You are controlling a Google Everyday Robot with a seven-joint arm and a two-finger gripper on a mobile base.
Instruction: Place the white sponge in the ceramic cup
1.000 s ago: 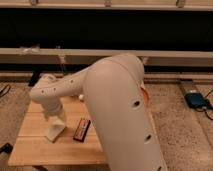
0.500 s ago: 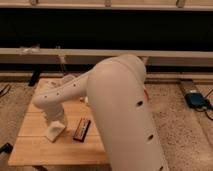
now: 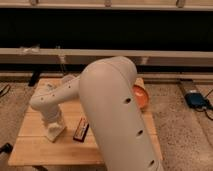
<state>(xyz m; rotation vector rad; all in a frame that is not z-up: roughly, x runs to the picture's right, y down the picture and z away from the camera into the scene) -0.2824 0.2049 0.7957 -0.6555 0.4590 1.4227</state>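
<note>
Camera view shows the pale arm [image 3: 117, 110] bending down to the lower left of the frame. Its end effector [image 3: 54, 129] is low over the wooden table [image 3: 30, 145], just left of the dark red-black bar [image 3: 81, 130]. Whether it grips anything cannot be told, and the white sponge cannot be made out from it there. An orange bowl [image 3: 140, 96] peeks out at the arm's right edge.

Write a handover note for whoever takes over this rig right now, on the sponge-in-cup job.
Gripper: low over the left part of the table, just left of the dark bar. Whether it holds anything can't be told.
Sponge and cup: neither shows plainly. The arm hides much of the table. The orange bowl peeks out on the right.
Done: nothing confirmed.
Left: find the sponge, grasp it, put it in the cup.
</note>
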